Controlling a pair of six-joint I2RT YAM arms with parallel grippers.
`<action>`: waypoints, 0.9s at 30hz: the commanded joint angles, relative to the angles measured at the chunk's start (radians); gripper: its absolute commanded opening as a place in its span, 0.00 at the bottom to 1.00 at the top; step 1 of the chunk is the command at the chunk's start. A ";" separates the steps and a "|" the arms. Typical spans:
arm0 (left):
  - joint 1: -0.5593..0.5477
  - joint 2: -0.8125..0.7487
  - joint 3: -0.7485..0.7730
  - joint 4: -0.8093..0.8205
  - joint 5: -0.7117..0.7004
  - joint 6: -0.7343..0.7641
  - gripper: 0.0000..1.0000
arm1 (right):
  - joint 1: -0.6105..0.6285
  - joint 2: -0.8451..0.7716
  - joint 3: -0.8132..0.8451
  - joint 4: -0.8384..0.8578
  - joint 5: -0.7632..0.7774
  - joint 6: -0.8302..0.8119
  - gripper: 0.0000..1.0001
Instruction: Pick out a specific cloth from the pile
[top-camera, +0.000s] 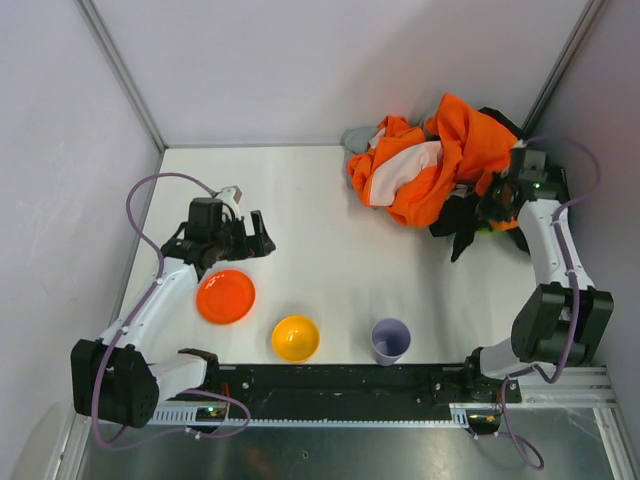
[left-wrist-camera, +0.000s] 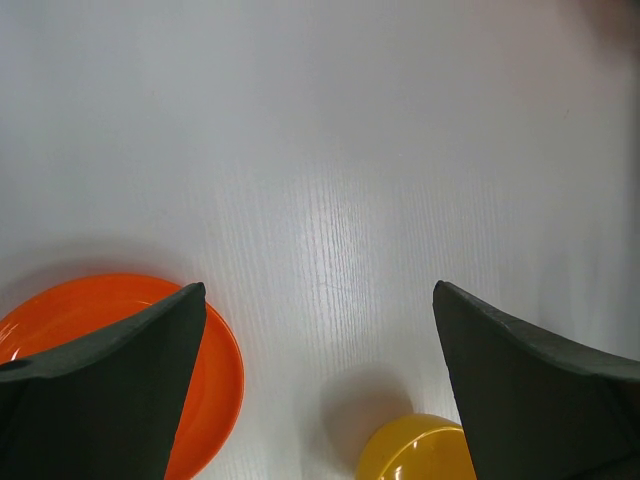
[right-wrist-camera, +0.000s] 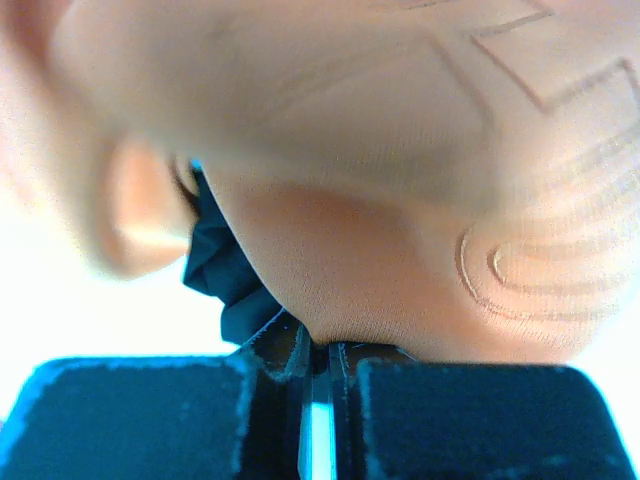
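Observation:
The pile lies at the back right: a big orange garment (top-camera: 462, 135) with pale lining, a black garment (top-camera: 460, 222) and a grey cloth (top-camera: 358, 137). A thin sliver of the lime-green cloth (top-camera: 490, 229) shows under the pile's right edge, below my right gripper (top-camera: 492, 200). In the right wrist view the right gripper (right-wrist-camera: 325, 345) is nearly closed, pinching a fold of the black garment (right-wrist-camera: 380, 250), with beige fabric above it. My left gripper (top-camera: 255, 236) is open and empty over bare table, as its wrist view (left-wrist-camera: 320, 300) shows.
An orange plate (top-camera: 225, 296), a yellow bowl (top-camera: 295, 338) and a pale purple cup (top-camera: 390, 340) stand along the near side. The plate (left-wrist-camera: 215, 370) and bowl (left-wrist-camera: 415, 450) lie nearer the front than the left gripper. Walls close the back and sides.

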 joint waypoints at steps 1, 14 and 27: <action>0.006 -0.020 0.017 0.031 0.043 0.017 1.00 | -0.028 0.024 0.290 -0.011 -0.005 -0.017 0.00; 0.006 -0.019 0.016 0.051 0.060 0.021 1.00 | -0.056 0.510 1.215 -0.199 -0.007 0.017 0.00; -0.074 0.055 0.080 0.189 0.206 -0.077 1.00 | -0.160 0.794 1.155 -0.145 -0.042 0.073 0.00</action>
